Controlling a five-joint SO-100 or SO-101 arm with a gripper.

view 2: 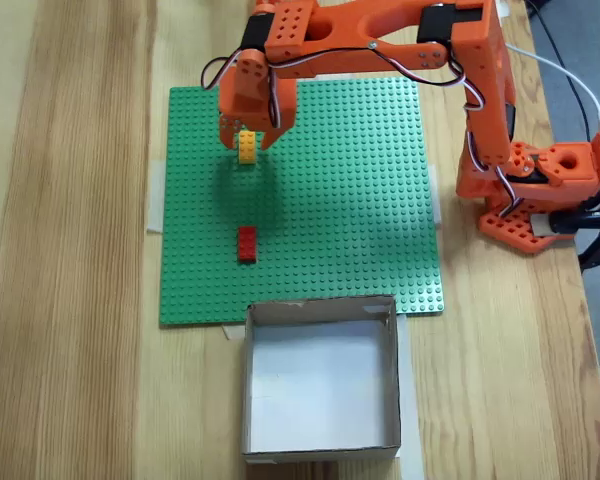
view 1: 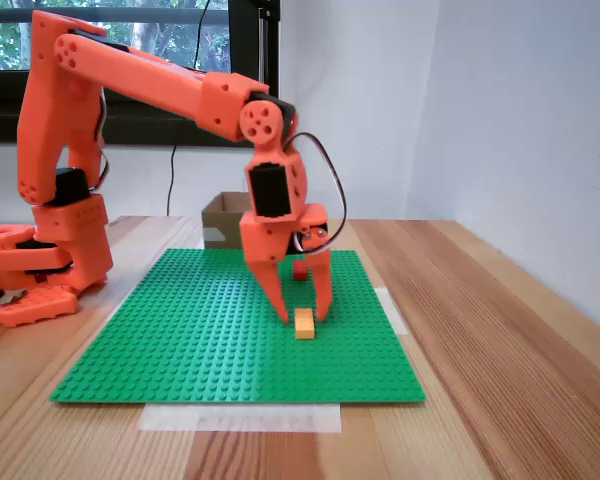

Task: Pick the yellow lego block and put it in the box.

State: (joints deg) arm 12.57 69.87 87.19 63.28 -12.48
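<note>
Fingers first: your gripper (view 1: 303, 318) stands with its two fingers spread apart and pointing down at the green baseplate (view 1: 180, 340), and the yellow lego block (view 1: 305, 324) lies on the plate right at their tips, between them. In a fixed view from the front, one fingertip (view 1: 283, 312) comes down just to the left of the block and the other ends just above its right edge; whether either one touches the brick you cannot tell from these pictures, but nothing is clamped and the block sits flat on the studs. In a fixed view from above, the gripper (view 2: 248, 143) straddles the yellow lego block (view 2: 248, 148) near the upper left part of the baseplate (view 2: 360, 200), with the brick's long side running up and down the picture. Your arm reaches out from its orange base (view 2: 540, 200), which stands on the wooden table (view 1: 500, 340) beside the plate; the upper link rises, the forearm (view 1: 160, 80) stretches out roughly level over the plate, and the wrist bends so the gripper hangs nearly vertical. Count what you have: one yellow block, one red brick (view 2: 247, 244) lying on the plate well apart from the gripper, between the yellow block and the box, and one box (view 2: 320, 440), open-topped cardboard, sitting on the table against the plate's edge. From the front the box (view 1: 223, 215) shows behind the arm.
</note>
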